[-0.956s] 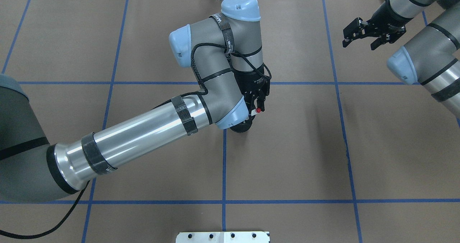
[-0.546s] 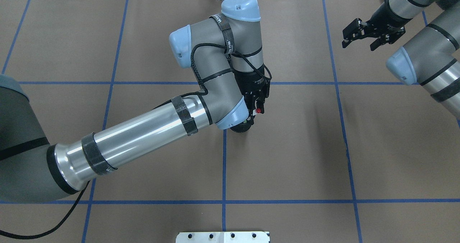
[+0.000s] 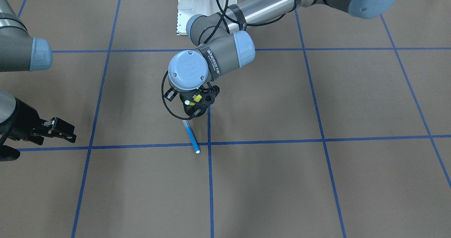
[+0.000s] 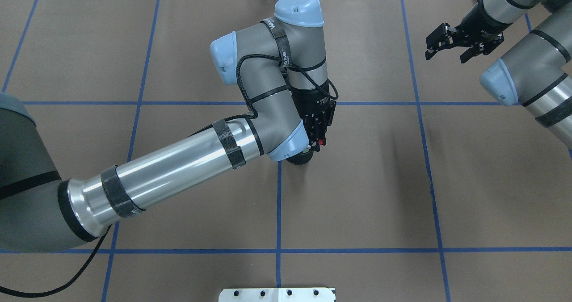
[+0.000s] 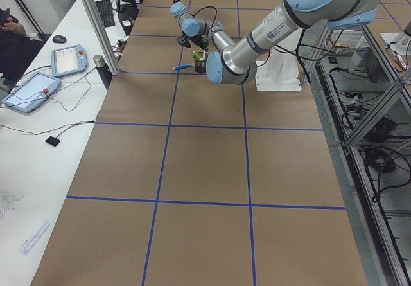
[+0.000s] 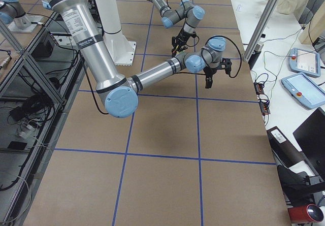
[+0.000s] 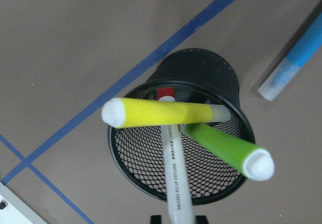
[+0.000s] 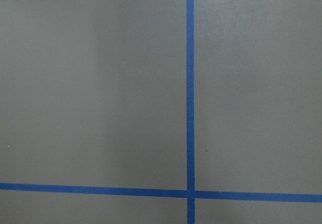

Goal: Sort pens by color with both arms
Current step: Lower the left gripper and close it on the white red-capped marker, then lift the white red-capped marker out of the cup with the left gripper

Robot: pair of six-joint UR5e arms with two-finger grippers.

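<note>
Sorting looks barely begun: only the blue pen (image 3: 191, 136) lies on the worktop (image 3: 317, 195), just beside the mesh cup (image 7: 201, 70) holding the yellow highlighter (image 7: 161, 113) and green highlighter (image 7: 226, 146). The left pincer (image 4: 320, 139) appears to be closing around the white pen (image 7: 173, 173) in the cup; the right pincer (image 4: 447, 55) gapes empty.

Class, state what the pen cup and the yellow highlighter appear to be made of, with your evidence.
Pen cup: probably black-coated metal mesh, matte; see-through open lattice. Yellow highlighter: likely smooth plastic, faintly glossy; even colour, rounded moulded end.

Left arm bent; left gripper (image 4: 318, 137) fingers closing around red-ended pen (image 7: 176, 173); right gripper (image 4: 445, 56) fingers spread.
</note>
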